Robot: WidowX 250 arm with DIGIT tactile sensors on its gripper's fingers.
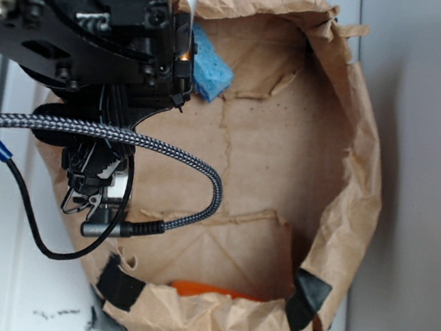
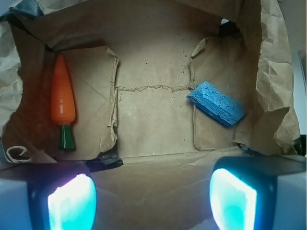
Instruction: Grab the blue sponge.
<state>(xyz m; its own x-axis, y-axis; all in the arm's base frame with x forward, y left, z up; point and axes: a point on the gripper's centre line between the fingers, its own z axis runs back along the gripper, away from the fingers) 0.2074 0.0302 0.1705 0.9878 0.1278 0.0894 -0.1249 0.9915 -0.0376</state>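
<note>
Brown paper bag (image 2: 158, 57) holds blue sponge (image 2: 216, 103) beyond spread gripper (image 2: 152, 201) fingers.

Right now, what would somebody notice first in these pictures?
Probably the blue sponge, bright against the brown paper bag, lying on its floor at the right of the wrist view. Next the orange toy carrot with its green stem, far left. The two glowing fingers stand wide apart at the bottom, holding nothing.

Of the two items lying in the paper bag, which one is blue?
The blue sponge, a rectangular foam block on the wrist view's right; the other item is an orange toy carrot on the left.
</note>
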